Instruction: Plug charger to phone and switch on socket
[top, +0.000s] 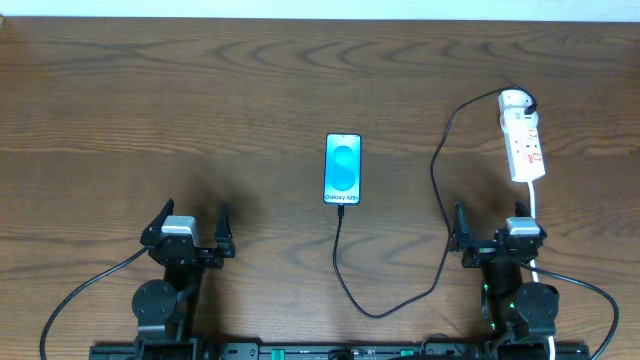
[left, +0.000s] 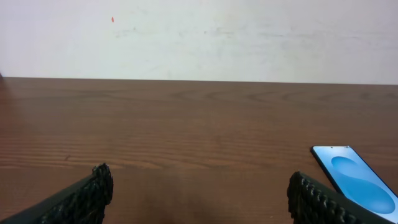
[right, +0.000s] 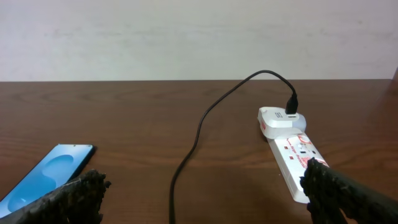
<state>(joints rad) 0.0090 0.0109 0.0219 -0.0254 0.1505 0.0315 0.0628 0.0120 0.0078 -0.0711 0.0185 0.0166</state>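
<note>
While reading across from the left: left gripper (top: 194, 216) parked raised at the near edge of the table (top: 200, 100), jaws spread about as wide as they go, gripping nothing, touching nothing; only bare wood between the fingers in the left wrist view.

Next, at the middle: phone (top: 342, 168) lying flat, screen up and lit cyan, long axis running away from the arms, well apart from both grippers. Meeting its near edge: charger (top: 375, 312), a thin black cable looping toward the arms, then climbing to the right and arching over to the far end of the socket (top: 523, 140). Cannot tell whether the small tip is actually seated in the phone or merely lying against it.

Further right: socket lying lengthwise, rounded end far, black plug standing in that far end. Switch position too small to read.

Last, right gripper (top: 490, 222), just short of the socket's near end, jaws likewise fully spread, empty, clear of the strip and the cable.

Judged step: no contact anywhere, so either the opening or the rest after the work. Judged next move: check the tip at the phone's near edge; if loose, pinch near the tip, steady the phone, push straight in. Then press the switch from above with the right fingers.
</note>
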